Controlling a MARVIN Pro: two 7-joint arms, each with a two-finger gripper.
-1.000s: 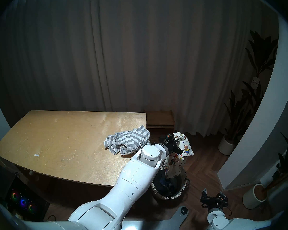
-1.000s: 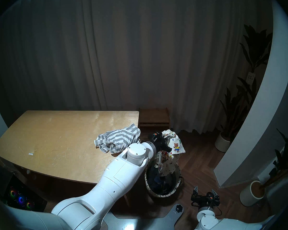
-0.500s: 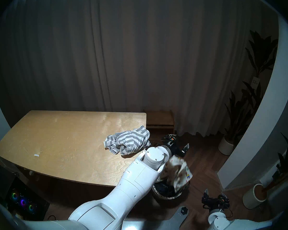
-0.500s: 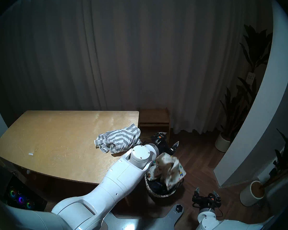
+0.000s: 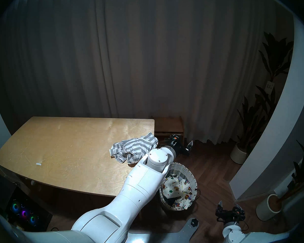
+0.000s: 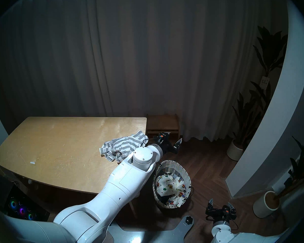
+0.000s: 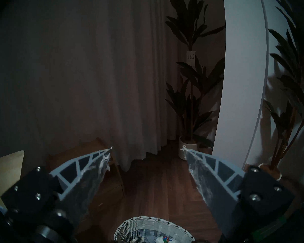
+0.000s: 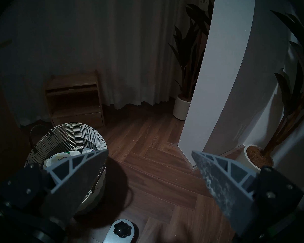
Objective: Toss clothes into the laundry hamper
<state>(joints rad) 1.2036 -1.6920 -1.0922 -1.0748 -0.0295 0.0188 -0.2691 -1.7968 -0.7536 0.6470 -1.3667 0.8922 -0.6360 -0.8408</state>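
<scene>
Lying crumpled inside the hamper (image 5: 191, 176), the cream bear-print garment (image 5: 176, 190) covers most of the opening, w/ a bit of dark cloth (image 5: 170, 199) peeking out at its 7 o'clock edge; whether that's the navy piece can't be told in this light. The hamper stands on the wood floor (image 5: 214, 169) just off the table's (image 5: 68, 146) 4 o'clock corner. The striped garment (image 5: 133, 149) sits bunched on the tabletop at the right edge, partly behind the left arm's white wrist joint. The left gripper (image 7: 146, 148) is spread wide w/ nothing between its fingers (image 7: 88, 174), held in the air above the floor at about 12 o'clock from the hamper, beside the small wooden shelf unit (image 5: 168, 128); in the left wrist view only the hamper's rim shows at 6 o'clock. The right gripper (image 8: 149, 151) is also wide and empty, low at roughly 4 o'clock from the hamper and apart from it. White plant pots (image 5: 268, 209) stand by the wall at the scene's 3 to 4 o'clock side, and curtains (image 5: 130, 62) fill the back.
</scene>
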